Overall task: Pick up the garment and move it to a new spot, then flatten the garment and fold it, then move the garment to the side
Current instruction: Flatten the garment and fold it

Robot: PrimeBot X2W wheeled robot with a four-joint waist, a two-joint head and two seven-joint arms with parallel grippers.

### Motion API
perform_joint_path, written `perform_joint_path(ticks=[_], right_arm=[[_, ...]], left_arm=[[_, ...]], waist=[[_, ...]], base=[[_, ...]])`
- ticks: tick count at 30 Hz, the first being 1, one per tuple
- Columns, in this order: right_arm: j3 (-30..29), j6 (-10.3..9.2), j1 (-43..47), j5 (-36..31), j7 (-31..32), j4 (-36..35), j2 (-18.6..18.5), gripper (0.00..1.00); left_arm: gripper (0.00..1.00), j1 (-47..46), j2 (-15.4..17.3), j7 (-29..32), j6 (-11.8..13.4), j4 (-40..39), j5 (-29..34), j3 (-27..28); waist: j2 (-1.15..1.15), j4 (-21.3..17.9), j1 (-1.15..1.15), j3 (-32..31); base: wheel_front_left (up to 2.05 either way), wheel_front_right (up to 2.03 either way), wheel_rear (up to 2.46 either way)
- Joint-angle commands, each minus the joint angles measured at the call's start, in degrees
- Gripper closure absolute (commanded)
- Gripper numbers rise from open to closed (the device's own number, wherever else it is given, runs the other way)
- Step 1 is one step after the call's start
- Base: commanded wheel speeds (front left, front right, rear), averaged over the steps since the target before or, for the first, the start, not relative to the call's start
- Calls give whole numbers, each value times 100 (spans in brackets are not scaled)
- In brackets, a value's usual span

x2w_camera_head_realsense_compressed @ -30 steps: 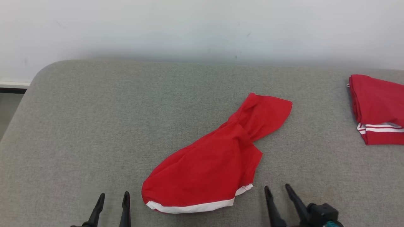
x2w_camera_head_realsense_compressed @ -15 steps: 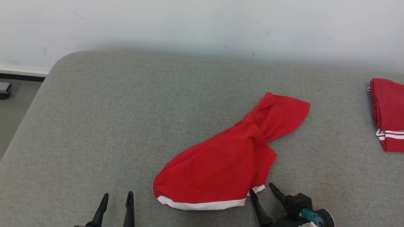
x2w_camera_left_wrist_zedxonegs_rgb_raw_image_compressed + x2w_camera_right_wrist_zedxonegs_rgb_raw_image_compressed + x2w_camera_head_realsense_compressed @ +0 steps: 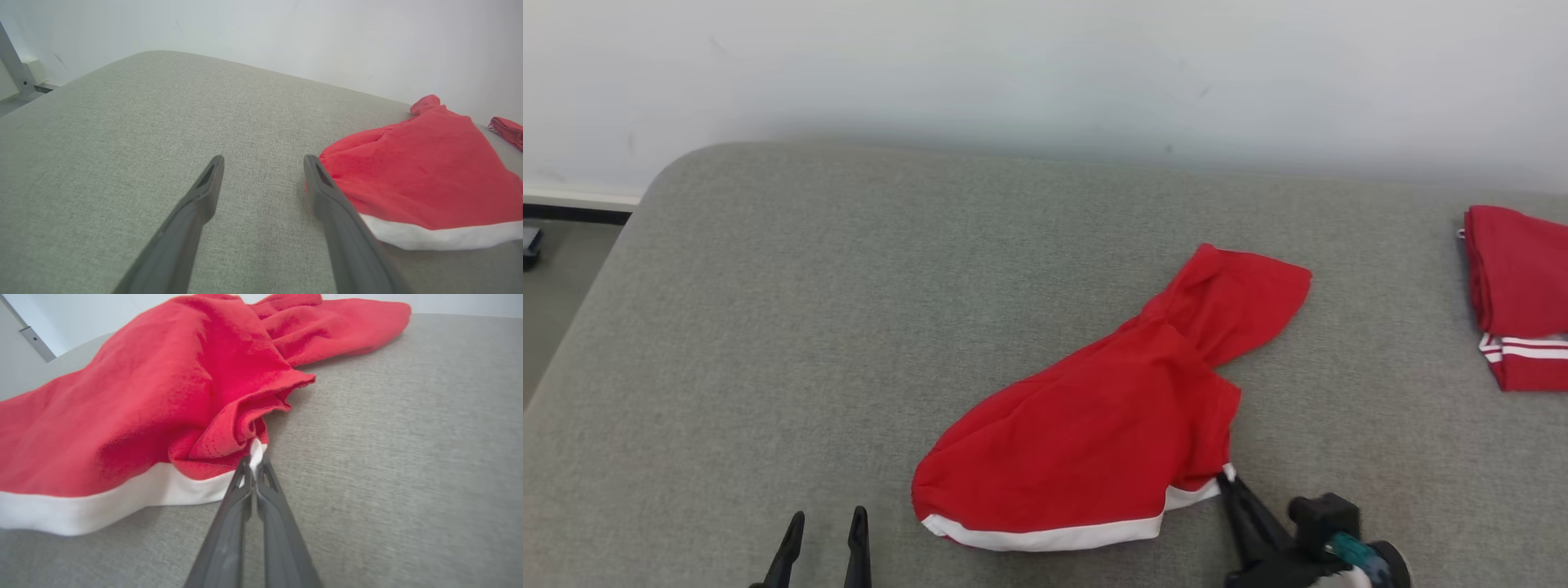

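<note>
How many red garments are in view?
2. The crumpled garment lies in the middle, its white hem corner pinched by the right pincer. The folded garment sits at the far right, cut off by the picture's edge; more may lie beyond.
</note>
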Motion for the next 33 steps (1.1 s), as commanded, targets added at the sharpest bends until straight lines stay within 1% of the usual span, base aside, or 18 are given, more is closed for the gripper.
perform_joint_path(ticks=[1,4,5,11,14,16,17,18,19,27,33], right_arm=[[-210,-16,247,51,2,-275,-44,100],[-530,-16,585,57,2,-728,-66,100],[-530,-16,585,57,2,-728,-66,100],[-1127,-16,1115,79,2,-1322,-131,100],[-1358,-16,1270,110,2,-1465,-178,100],[-1373,-16,1331,153,2,-1447,-164,100],[-1368,-16,1326,166,2,-1423,-156,56],[-1364,-16,1309,171,2,-1409,-155,5],[-1372,-16,1285,183,2,-1426,-158,0],[-1595,-16,1504,53,2,-1922,-126,0],[-1579,-16,1687,35,2,-1856,-153,0]], left_arm=[[0,103,-9,-17,31,20,-79,-5],[0,110,-11,-17,37,19,-128,-41],[0,110,-11,-17,37,19,-128,-41],[0,95,-9,-17,66,54,-172,-106],[0,66,-8,-17,72,73,-170,-116],[0,49,-9,-17,68,93,-174,-133],[0,38,-8,-17,63,108,-171,-143],[0,30,-8,-17,59,121,-167,-152],[0,27,-8,-17,54,130,-165,-164],[0,262,-9,-17,-2,203,-101,-251],[0,447,-10,-17,-58,555,78,-707]], waist=[[0,-148,0,-57],[0,-313,0,-72],[0,-313,0,-72],[0,-603,0,-85],[0,-671,0,-87],[0,-696,0,-89],[0,-700,0,-87],[0,-701,0,-92],[0,-698,0,-98],[0,-636,0,-205],[0,-645,0,-246]], base=[[0,0,0],[0,0,0],[0,0,0],[0,0,0],[0,0,0],[0,0,0],[0,0,0],[0,0,0],[0,0,0],[0,0,0],[0,0,0]])
